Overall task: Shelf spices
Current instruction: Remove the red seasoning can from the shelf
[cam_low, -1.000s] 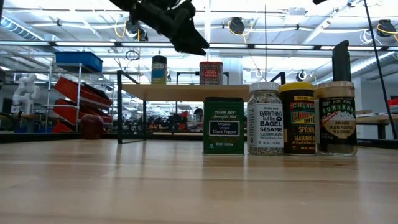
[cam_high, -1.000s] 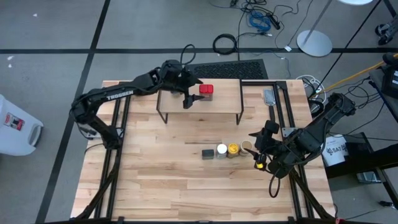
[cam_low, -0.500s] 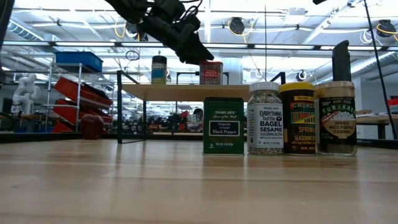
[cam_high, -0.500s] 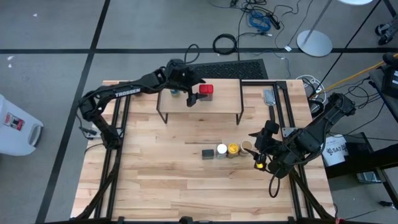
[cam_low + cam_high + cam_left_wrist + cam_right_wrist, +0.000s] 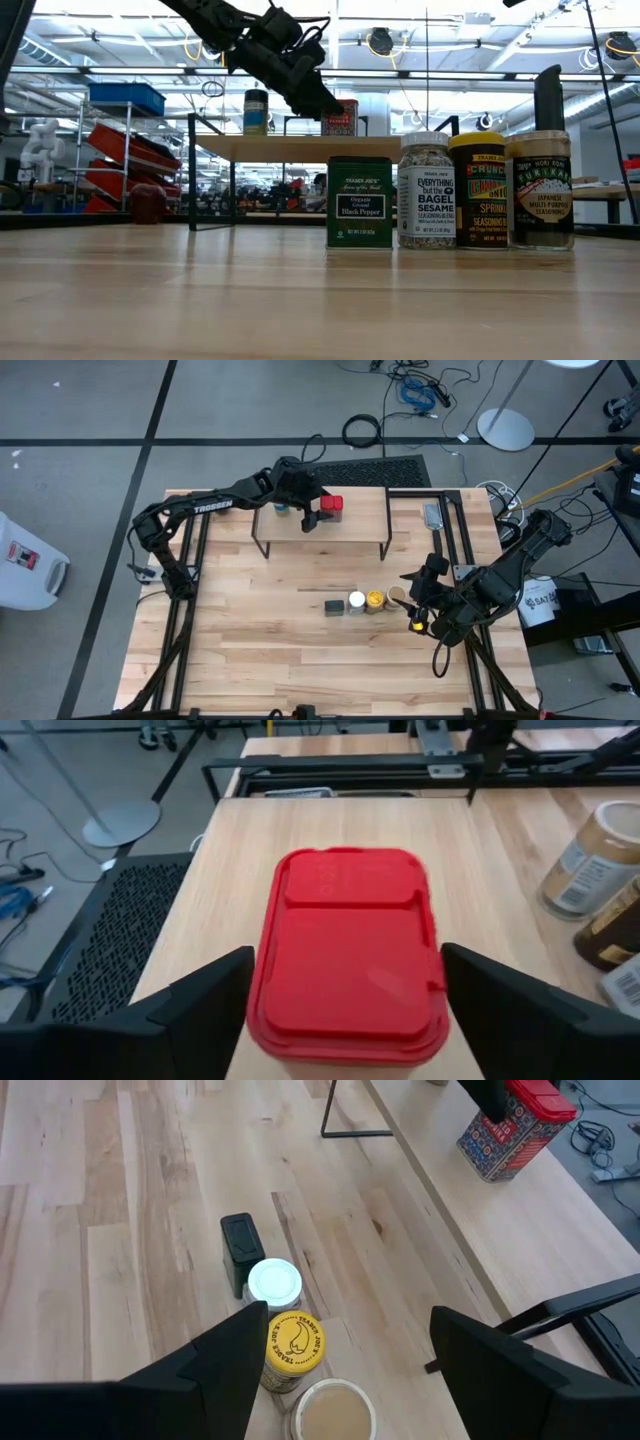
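1. Left: red tin [image 5: 331, 506] and one dark jar [image 5: 256, 111] standing on the shelf [image 5: 360, 518].
2. Done: four spices [image 5: 360, 602] lined up on the table [image 5: 260, 650].
3. Left gripper [image 5: 345, 1010] spread around the red tin, not clamped.
4. Right gripper [image 5: 345, 1365] open above the row.

Wood, plastic, printed tin and matt black metal

The table [image 5: 260, 650] is pale, matt butcher-block wood with visible grain; the shelf [image 5: 470, 870] has a smooth, light wood plank top on thin black metal legs. The red square tin [image 5: 350, 955] wears a smooth, slightly glossy red plastic lid, with patterned printed sides in the right wrist view. The black pepper tin [image 5: 359, 202] looks like green painted metal with a paper-like label. The sesame jar [image 5: 426, 190] is clear and glossy with a white cap. The left gripper [image 5: 345, 1020] fingers are matt black.
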